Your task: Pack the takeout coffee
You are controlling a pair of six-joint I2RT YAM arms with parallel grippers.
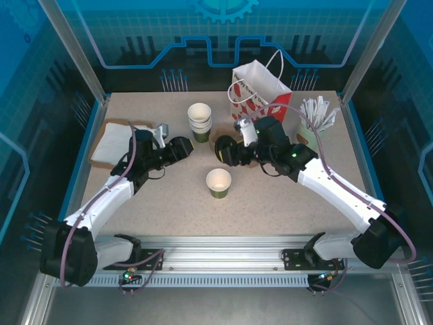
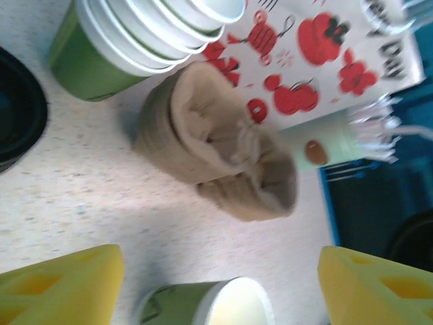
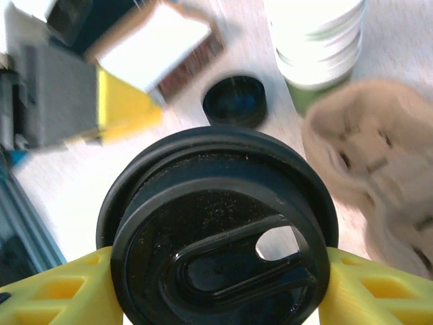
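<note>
Plainly the left hand [image 2: 220, 265] stands spread open; the right hand [image 3: 216, 274] clamps a black lid [image 3: 218, 217].

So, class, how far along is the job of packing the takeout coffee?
Done: one green cup stands alone, apart from the stack, but lidless. In hand: the right gripper grips a black lid; the left gripper is open and empty. Left: press the lid on, then probably put the cup in the paper bag.

A stack of cups [image 1: 199, 120] stands mid-desk [image 1: 270, 210], with a bag [image 1: 260, 88] behind it to the right, a lone cup [image 1: 218, 183] in front and napkins [image 1: 111, 145] far left.
</note>
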